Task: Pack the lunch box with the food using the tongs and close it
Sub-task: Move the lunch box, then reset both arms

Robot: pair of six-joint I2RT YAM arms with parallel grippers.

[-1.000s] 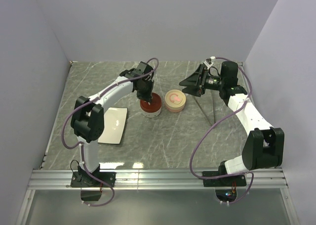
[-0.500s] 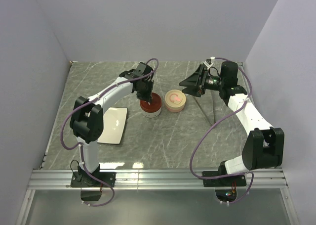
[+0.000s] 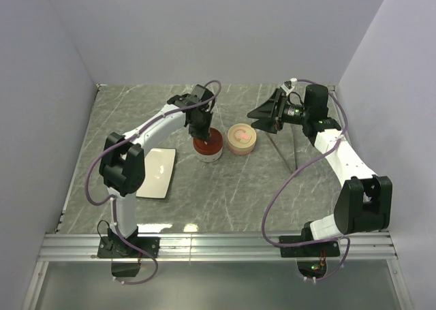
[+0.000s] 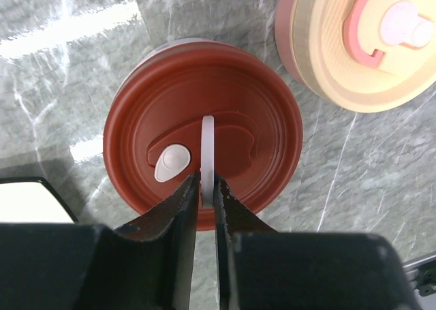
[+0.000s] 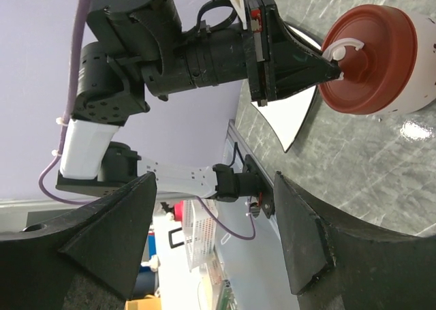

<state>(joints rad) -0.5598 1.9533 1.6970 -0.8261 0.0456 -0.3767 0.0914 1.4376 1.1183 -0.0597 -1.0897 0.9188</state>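
The lunch box point(image 3: 208, 146) is a round white tub under a dark red lid point(image 4: 204, 112) with a thin white handle point(image 4: 207, 143). My left gripper point(image 4: 207, 182) points straight down over it, its jaws close on either side of that handle; whether they still pinch it does not show. My right gripper point(image 3: 263, 114) hangs open in the air at the back right, facing left, with nothing between its fingers. The thin silver tongs point(image 3: 291, 153) lie on the table below that arm. No food is in view.
A second round container with a tan lid and pink handle point(image 3: 241, 138) stands just right of the red one. A bare white square plate point(image 3: 155, 174) lies at the left. Walls close in the table on three sides.
None visible in the top view; both arms keep their places.
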